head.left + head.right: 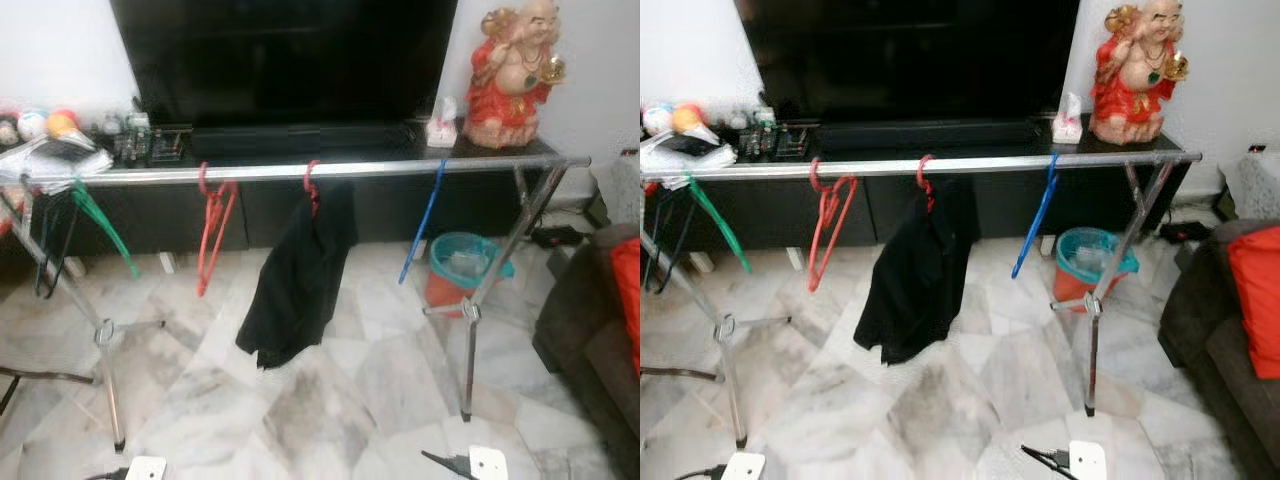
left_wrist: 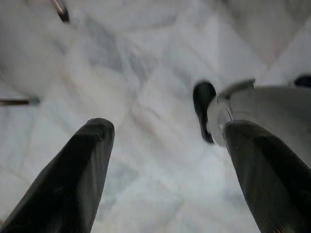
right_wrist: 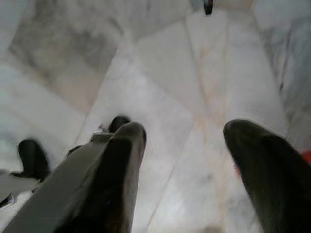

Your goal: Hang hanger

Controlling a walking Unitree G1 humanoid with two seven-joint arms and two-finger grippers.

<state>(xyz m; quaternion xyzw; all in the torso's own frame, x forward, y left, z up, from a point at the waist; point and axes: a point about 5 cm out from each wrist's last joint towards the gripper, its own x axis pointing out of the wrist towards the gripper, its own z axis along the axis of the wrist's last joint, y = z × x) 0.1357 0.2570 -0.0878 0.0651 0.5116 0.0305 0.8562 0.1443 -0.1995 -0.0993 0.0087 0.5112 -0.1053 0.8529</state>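
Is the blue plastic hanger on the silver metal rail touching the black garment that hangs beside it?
Apart. In the left eye view, the blue plastic hanger and the black garment hang from the silver metal rail with dark cabinet and floor visible between them.

Both eye views look forward and down from the robot's head at a chrome clothes rail (image 1: 300, 172) crossing the upper half of the frame, with marble floor (image 1: 350, 380) below. The right eye view sits slightly offset, sharing nearly the same scene. Each wrist view faces straight down, close along its gripper's spread black fingers (image 2: 68, 179), at that floor.
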